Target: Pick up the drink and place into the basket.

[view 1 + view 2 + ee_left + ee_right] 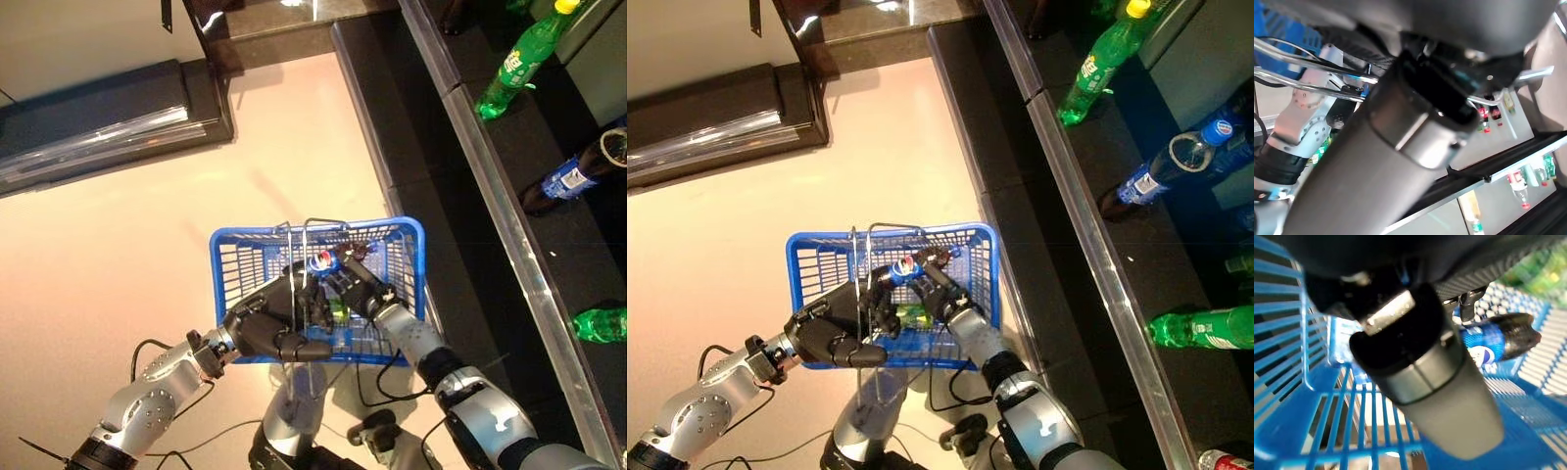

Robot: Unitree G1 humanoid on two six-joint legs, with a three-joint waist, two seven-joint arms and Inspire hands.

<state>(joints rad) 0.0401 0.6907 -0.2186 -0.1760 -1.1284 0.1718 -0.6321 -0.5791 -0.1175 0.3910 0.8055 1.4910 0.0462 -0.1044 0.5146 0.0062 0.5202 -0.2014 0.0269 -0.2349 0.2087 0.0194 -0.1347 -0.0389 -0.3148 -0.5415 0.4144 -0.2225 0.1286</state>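
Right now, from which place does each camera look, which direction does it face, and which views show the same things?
Left eye view: on the head, facing down at the blue plastic basket; both arms, left hand on the wire handles.
Right eye view: beside it, same scene; right hand holds the dark cola bottle.
Left wrist view: along the left hand, seeing handles and shelves.
Right wrist view: along the right hand, inside the basket.
All four share the basket.

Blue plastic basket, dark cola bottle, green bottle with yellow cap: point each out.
Blue plastic basket [415, 235]: left eye view, far right corner of rim.
Dark cola bottle [1488, 339]: right wrist view, blue label.
Green bottle with yellow cap [519, 61]: left eye view, mid body.
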